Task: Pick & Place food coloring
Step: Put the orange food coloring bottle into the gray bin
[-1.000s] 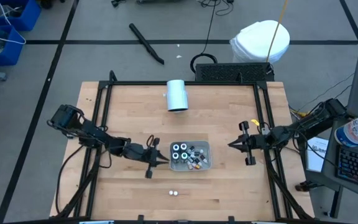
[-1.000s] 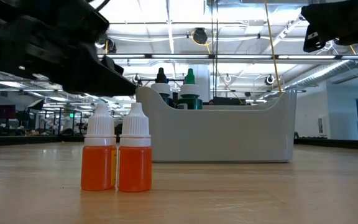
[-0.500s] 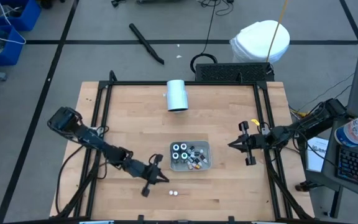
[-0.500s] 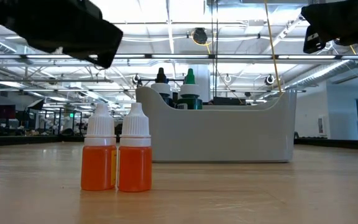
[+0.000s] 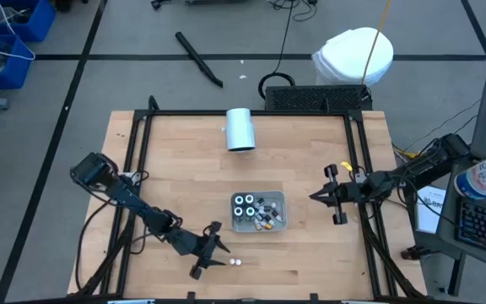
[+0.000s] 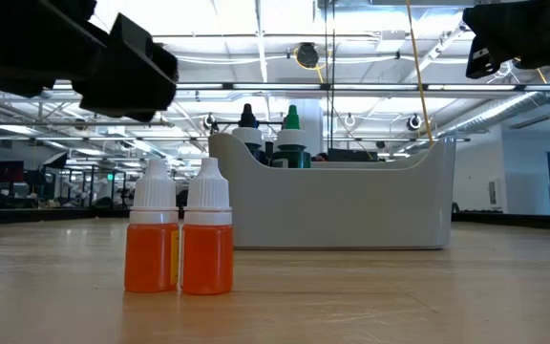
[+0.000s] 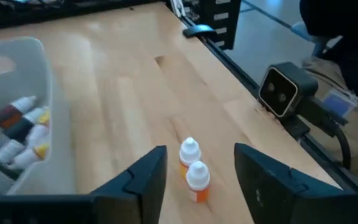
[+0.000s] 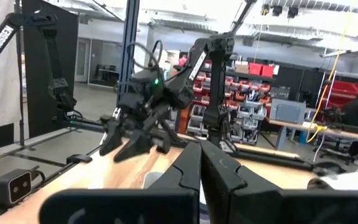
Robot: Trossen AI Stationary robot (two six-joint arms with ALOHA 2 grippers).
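Two small food coloring bottles (image 7: 193, 165), orange with white caps, stand upright side by side on the wooden table near its front edge (image 5: 234, 262) (image 6: 179, 239). My left gripper (image 7: 201, 155) is open just left of them (image 5: 224, 252), a little above the table; the bottles show in the gap ahead of its fingers, untouched. Several more bottles (image 5: 260, 213) sit in the grey tray (image 5: 278, 199) (image 6: 351, 205) at mid-table. My right gripper (image 5: 313, 197) waits shut at the table's right side, raised (image 8: 201, 165).
A white cylinder (image 5: 240, 129) lies near the table's far edge. Black frame rails (image 5: 138, 160) run along the table's sides. A small camera box (image 7: 283, 90) sits at the front edge, close to the two bottles. Bare wood lies between the tray and the front edge.
My left gripper has swung from beside the tray's left wall toward the table's near edge and now sits just left of the two standing bottles. The bottles and the tray have kept their places.
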